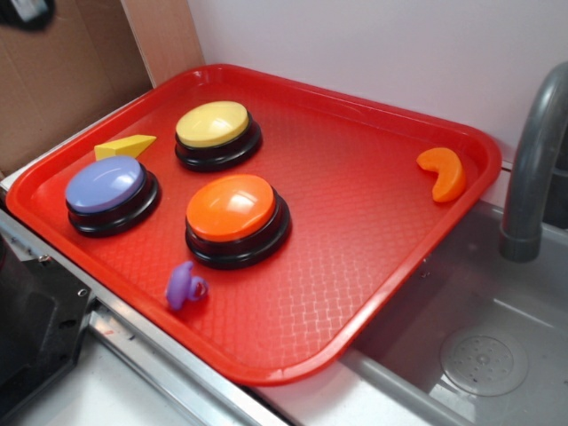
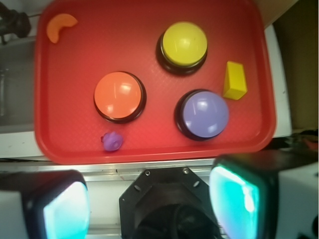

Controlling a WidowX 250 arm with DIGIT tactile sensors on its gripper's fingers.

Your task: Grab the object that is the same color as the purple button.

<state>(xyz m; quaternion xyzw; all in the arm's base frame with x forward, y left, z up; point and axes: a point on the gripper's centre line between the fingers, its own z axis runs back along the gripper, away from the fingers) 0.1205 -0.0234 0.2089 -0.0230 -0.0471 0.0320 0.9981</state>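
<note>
Exterior view, left to right. Purple button point(image 1: 105, 185) sits at about 9 o'clock on the red tray point(image 1: 373, 266), lavender dome on a black base. Yellow wedge point(image 1: 125, 145) lies just beside it toward 1 o'clock. The object point(image 1: 185, 286), a small purple toy piece, lies near the tray's front edge at about 7 o'clock, just beside the orange button point(image 1: 232, 209) but apart from it. Yellow button point(image 1: 213, 125) stands at 12 o'clock. Orange crescent point(image 1: 444, 172) lies at 3 o'clock, well apart from the rest. Sink faucet point(image 1: 532, 160) stands off the tray to the right.

Layout judgement: each small piece shares a colour with one button yet is placed apart from it, so the match must be made by colour, not by nearness.

Orientation of the object: rounded body toward 8 o'clock, curled loop end toward 3 o'clock; the long axis runs roughly along the tray's front edge. Fine shape is blurred in the wrist view.

Gripper point(image 2: 149, 204): wrist view shows both fingers at the bottom of frame, spread wide, nothing between them. It hangs high above the tray's near edge, the object point(image 2: 112, 141) toward 11 o'clock from it.
</note>
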